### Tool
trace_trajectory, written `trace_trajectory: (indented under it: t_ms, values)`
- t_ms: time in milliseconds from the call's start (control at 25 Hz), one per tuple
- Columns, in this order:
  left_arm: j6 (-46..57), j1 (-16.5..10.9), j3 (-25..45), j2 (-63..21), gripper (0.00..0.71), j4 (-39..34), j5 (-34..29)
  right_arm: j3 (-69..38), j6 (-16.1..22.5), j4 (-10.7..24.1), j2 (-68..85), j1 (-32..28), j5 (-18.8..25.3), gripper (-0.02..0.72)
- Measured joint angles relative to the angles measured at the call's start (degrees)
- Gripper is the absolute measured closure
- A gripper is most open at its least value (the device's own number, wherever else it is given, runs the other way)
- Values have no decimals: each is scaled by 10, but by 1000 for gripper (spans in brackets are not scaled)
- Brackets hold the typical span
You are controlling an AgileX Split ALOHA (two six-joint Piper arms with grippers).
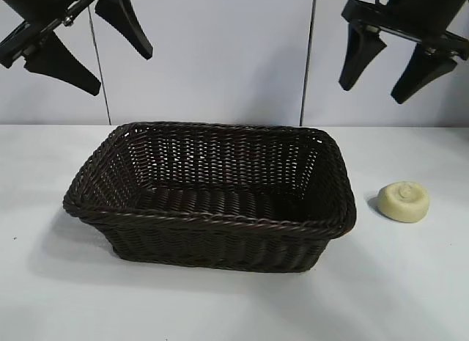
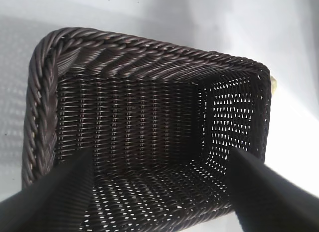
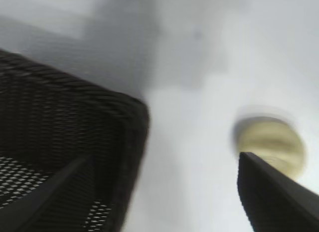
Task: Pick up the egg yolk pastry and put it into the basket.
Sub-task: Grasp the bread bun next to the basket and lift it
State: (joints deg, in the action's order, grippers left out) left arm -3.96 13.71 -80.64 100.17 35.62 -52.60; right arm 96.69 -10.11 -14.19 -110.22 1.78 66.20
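Observation:
The egg yolk pastry (image 1: 404, 201), a small pale yellow puck with a shallow dimple on top, lies on the white table just right of the basket (image 1: 212, 224). The dark brown woven basket sits mid-table with nothing inside. My right gripper (image 1: 392, 73) hangs open high above the pastry; in the right wrist view the pastry (image 3: 271, 144) shows past one fingertip (image 3: 249, 164), beside the basket corner (image 3: 124, 117). High at the upper left my left gripper (image 1: 121, 70) is open, over the basket's left end; its wrist view looks down into the basket (image 2: 50, 92), with a sliver of the pastry (image 2: 273, 83) past the far rim.
White tabletop (image 1: 410, 282) surrounds the basket, with open room in front and at the right around the pastry. A pale panelled wall (image 1: 220, 55) stands behind the table.

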Motion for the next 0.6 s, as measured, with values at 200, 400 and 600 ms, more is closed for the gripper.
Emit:
trace_trajectory:
  t_ms: [200, 400, 600]
  values:
    - [0, 0, 0, 0, 171, 0, -1, 0, 5, 14, 0, -35, 3, 134]
    - [0, 0, 0, 0, 171, 0, -1, 0, 6, 15, 0, -37, 4, 134]
    - [0, 0, 0, 0, 171, 0, -1, 0, 6, 16, -27, -37, 13, 134]
